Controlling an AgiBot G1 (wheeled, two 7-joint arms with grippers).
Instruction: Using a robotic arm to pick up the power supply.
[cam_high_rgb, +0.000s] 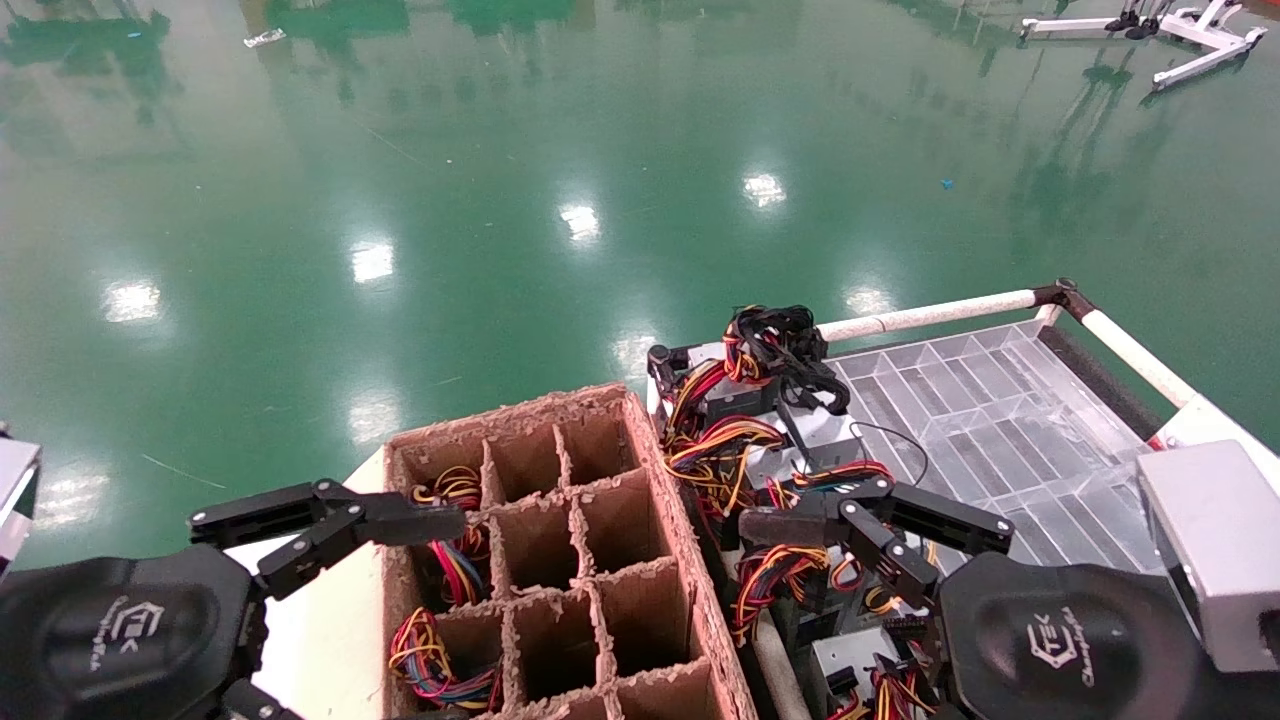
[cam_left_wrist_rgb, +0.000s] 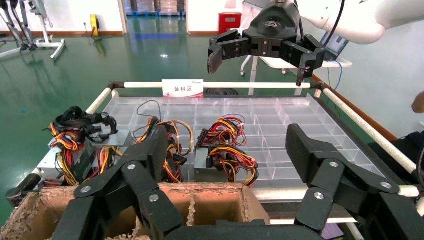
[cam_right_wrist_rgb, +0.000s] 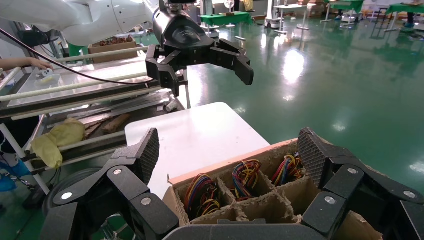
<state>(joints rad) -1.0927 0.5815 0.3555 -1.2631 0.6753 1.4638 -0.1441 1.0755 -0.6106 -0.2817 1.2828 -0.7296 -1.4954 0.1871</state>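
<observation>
Several power supplies (cam_high_rgb: 815, 432), silver-grey boxes with red, yellow and orange wire bundles, lie along the tray's left side; one power supply (cam_left_wrist_rgb: 205, 159) faces the left wrist camera. My right gripper (cam_right_wrist_rgb: 227, 150) hovers open over them, its far finger (cam_high_rgb: 790, 522) above the wires, and holds nothing. My left gripper (cam_left_wrist_rgb: 227, 142) is open and empty over the brown cardboard divider box (cam_high_rgb: 655, 520), with its far finger (cam_high_rgb: 420, 522) over the box's left column. Each wrist view shows the other arm's gripper farther off, also open.
Coloured wire bundles (cam_right_wrist_rgb: 242, 175) fill three cells of the divider box's left column. A clear compartment tray (cam_high_rgb: 985, 400) with white rails (cam_high_rgb: 930, 315) lies to the right. The box stands on a white table (cam_right_wrist_rgb: 200, 132). Green floor lies beyond.
</observation>
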